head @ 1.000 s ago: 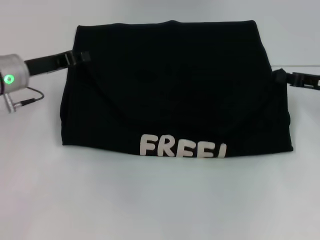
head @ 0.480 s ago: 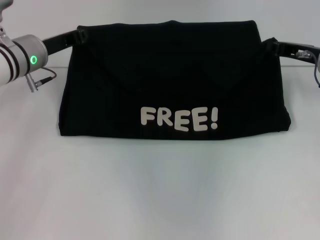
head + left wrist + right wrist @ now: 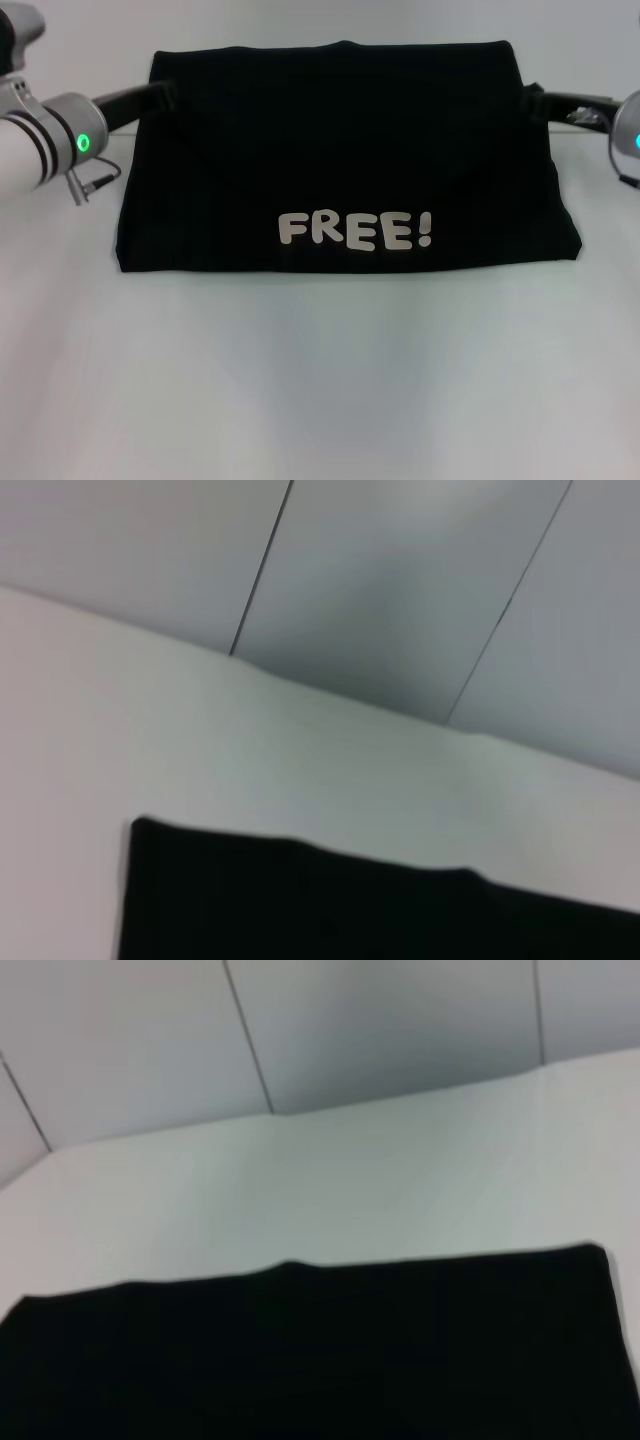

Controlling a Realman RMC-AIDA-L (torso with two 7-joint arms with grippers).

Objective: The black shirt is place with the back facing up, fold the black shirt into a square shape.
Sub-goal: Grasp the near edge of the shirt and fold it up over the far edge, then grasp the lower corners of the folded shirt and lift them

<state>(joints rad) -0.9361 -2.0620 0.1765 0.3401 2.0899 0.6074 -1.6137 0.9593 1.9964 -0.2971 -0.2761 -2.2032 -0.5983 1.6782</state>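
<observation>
The black shirt [image 3: 340, 140] lies folded into a wide rectangle on the white table [image 3: 320, 380], with a white "FREE!" print [image 3: 355, 230] facing up near its front edge. My left gripper [image 3: 152, 97] reaches the shirt's left edge near the far corner. My right gripper [image 3: 532, 100] meets the right edge at the same height. Both black tips merge with the cloth. In the left wrist view the black shirt [image 3: 350, 910] shows as a corner and a slightly wavy far edge on the table. The right wrist view gives the same kind of look at the black shirt [image 3: 320, 1350].
A pale panelled wall [image 3: 400, 580] rises behind the table's far edge. Bare white tabletop stretches in front of the shirt and to both sides. A grey cable [image 3: 95, 180] hangs from my left wrist.
Both grippers moved toward the far side, drawing the upper layer back. The "FREE!" print went from half hidden at the front fold to fully showing. In the last half second the shirt barely shifted.
</observation>
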